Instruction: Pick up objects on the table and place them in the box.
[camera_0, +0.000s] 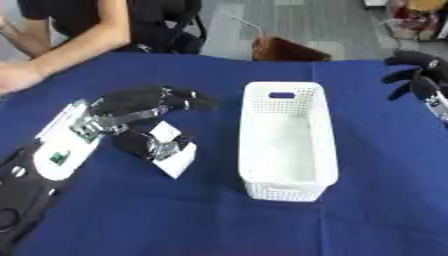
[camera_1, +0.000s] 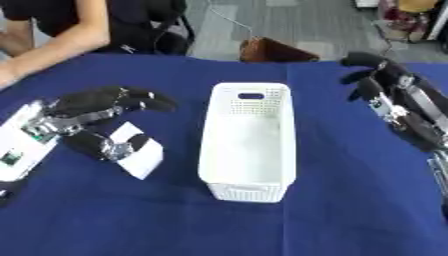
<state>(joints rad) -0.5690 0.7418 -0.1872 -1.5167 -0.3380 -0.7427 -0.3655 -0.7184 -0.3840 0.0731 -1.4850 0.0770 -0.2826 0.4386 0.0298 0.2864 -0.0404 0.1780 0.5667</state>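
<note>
Closing in on the white carton (camera_0: 175, 152) at the left middle of the frame, the left hand (camera_0: 144, 102) has its fingers stretched out beyond the far side and its thumb across the top, a pinch forming around the carton, which sits on the blue bench (camera_0: 175, 220). The white box (camera_0: 287, 142) stands just to the right of it, open and apparently empty. My read: the grasp is the step in hand, and doing it well means seating the thumb and fingers on opposite faces before any lift, then carrying it rightward, clear of the rim. The right hand (camera_1: 376, 75), upper right, hangs with fingers curled, holding nothing, well apart from the box.
</note>
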